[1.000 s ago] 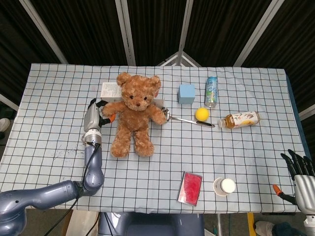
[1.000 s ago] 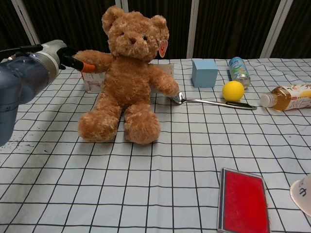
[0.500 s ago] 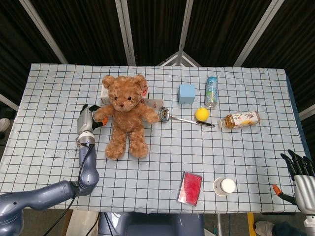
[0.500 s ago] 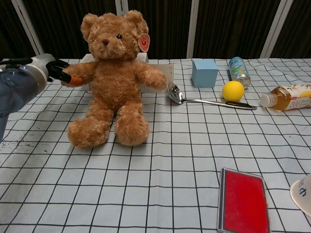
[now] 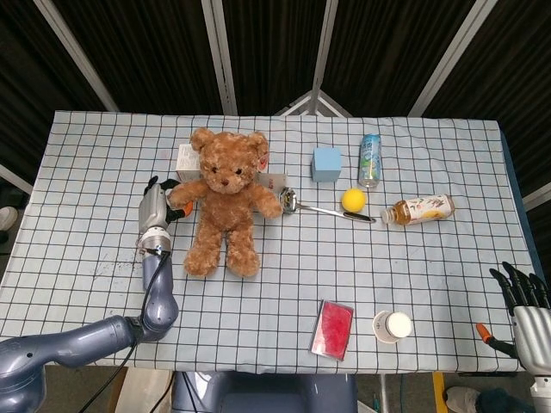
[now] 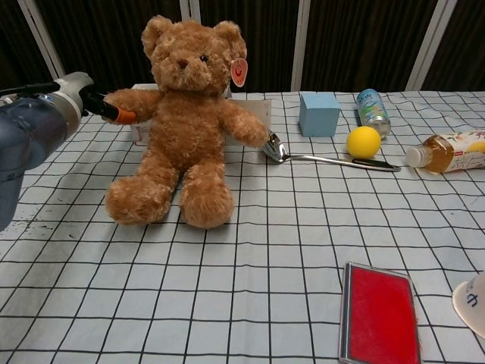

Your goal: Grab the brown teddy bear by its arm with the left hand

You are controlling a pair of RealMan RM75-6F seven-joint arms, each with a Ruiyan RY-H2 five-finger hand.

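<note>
Checked cloth covers the table, and the brown teddy bear sits upright on its left half, legs toward the robot, with a white box just behind it. The left hand holds the bear's outstretched arm, its orange-tipped fingers closed round the paw end. The grip looks shallow, so I judge it best to keep the fingers firm and move slowly, without tugging sideways, or the bear may tip toward the spoon that lies by its other paw. The right hand rests off the near right table edge, fingers spread, holding nothing.
</note>
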